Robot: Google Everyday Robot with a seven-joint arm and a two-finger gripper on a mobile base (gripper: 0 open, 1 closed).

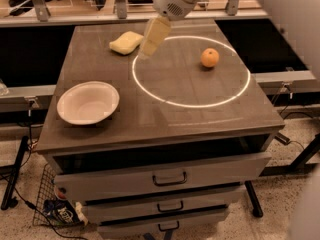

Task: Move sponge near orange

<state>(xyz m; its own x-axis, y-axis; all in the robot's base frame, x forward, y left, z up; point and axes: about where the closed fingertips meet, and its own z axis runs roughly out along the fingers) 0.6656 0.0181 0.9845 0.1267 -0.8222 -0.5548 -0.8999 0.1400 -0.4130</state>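
**Gripper beside sponge, nothing held that I can see**

From my view the gripper (148, 48) hangs in the upper middle of the frame, tilted, just right of the sponge (126, 42). I cannot tell whether it is open or closed. The sponge lies upper left on the table (165, 124). The orange (210, 57) sits well apart at upper right. A bowl (88, 102) rests at left.

One sponge (126, 42), one orange (210, 57), one bowl (88, 103), three drawers (170, 178), one gripper (146, 52) just beside the sponge.
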